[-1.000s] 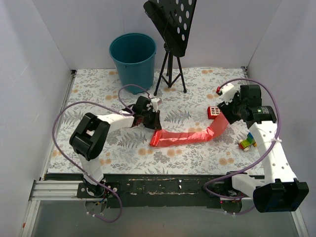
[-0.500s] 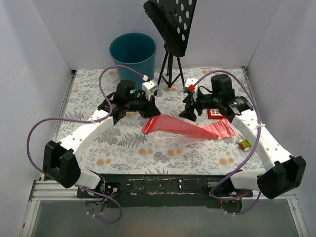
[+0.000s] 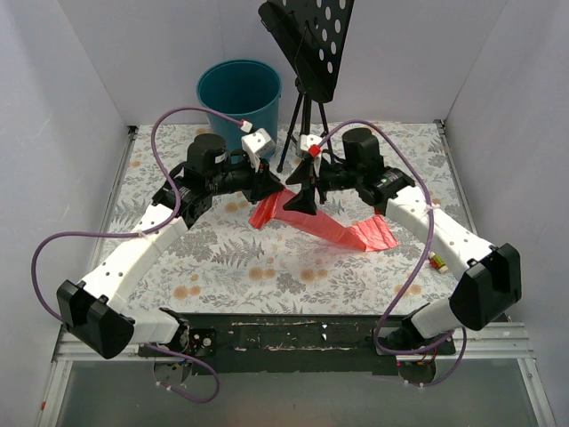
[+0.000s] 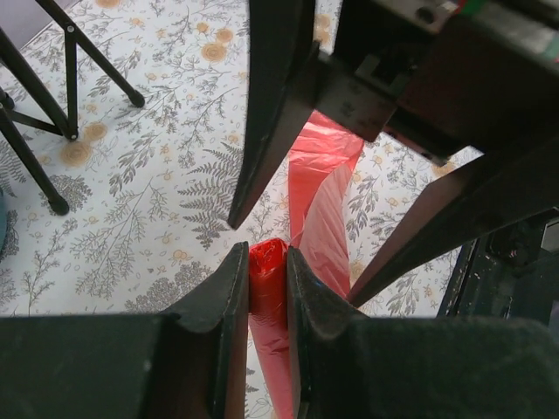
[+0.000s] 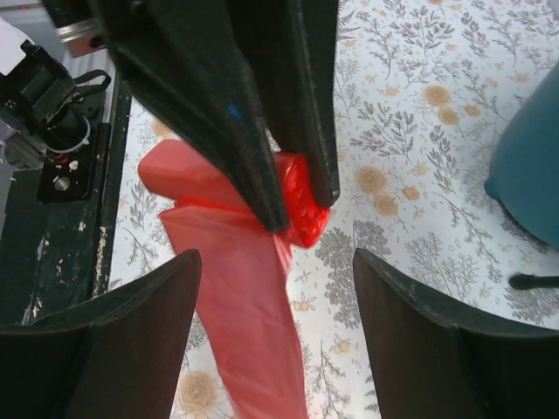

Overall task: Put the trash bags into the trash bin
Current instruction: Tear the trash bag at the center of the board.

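Red film, thin and crinkly: the trash bag (image 3: 333, 229) will probably handle as almost weightless, limp and a little slick. It is likely to fold, trail and catch air rather than keep a shape. The best hold looks to be a bunched end, where several layers can be pinched together. A second pinch further down its length would keep the tail from dragging.

It is translucent and shows as a long flattened strip, gathered into a tight knob at one end and spreading wider toward the other. That knob is clamped between the closed fingers of the left gripper (image 4: 268, 278), raised near the middle of the floral table (image 3: 222, 267). The rest slopes down and to the right, where it seems to rest on the cloth, though the top view leaves that uncertain.

The right gripper (image 5: 275, 262) hangs just beside the pinched end with its fingers spread wide, holding nothing. The teal trash bin (image 3: 238, 107) stands beyond the left arm at the back, apart from the bag, beside a black music stand (image 3: 307, 53).
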You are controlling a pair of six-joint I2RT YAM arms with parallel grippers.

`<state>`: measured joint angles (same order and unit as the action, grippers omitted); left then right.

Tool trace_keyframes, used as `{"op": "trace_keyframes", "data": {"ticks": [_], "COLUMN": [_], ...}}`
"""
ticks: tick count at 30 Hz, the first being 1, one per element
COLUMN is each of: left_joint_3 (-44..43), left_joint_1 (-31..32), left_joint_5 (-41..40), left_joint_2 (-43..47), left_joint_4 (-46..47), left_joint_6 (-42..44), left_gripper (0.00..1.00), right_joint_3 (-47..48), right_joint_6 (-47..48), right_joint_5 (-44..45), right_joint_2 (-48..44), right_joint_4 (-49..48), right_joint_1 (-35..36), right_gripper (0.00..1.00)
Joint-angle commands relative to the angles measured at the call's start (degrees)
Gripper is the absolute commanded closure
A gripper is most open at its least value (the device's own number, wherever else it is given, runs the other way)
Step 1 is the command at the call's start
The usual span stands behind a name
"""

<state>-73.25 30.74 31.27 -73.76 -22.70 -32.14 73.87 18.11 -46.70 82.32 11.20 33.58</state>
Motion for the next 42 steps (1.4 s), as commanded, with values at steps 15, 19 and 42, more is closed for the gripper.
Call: {"op": "trace_keyframes", "data": {"ticks": [15,19,42], "left_joint_3": [2.4,3.0,1.6], "left_joint_1": [-0.2,-0.3,-0.8], "left_joint_5": [-6.0,-6.0,-1.2], "left_joint_2": [6.8,6.5,7.6], "left_joint_4": [0.0,0.8,0.9], "left_joint_6": [2.9,2.4,3.0], "left_gripper": [1.0,1.0,1.0], "right_joint_3": [-0.5,-1.9,6.7], "right_joint_6": [2.3,2.8,-6.9], "right_joint_5": [-2.3,-2.1,-6.0], "right_joint_2": [-0.4,-1.7,7.6], "right_joint_4": [2.5,2.9,-6.5], "right_joint_1": [-2.4,-2.7,0.6], "right_gripper": [0.99,0.99,0.33]}}
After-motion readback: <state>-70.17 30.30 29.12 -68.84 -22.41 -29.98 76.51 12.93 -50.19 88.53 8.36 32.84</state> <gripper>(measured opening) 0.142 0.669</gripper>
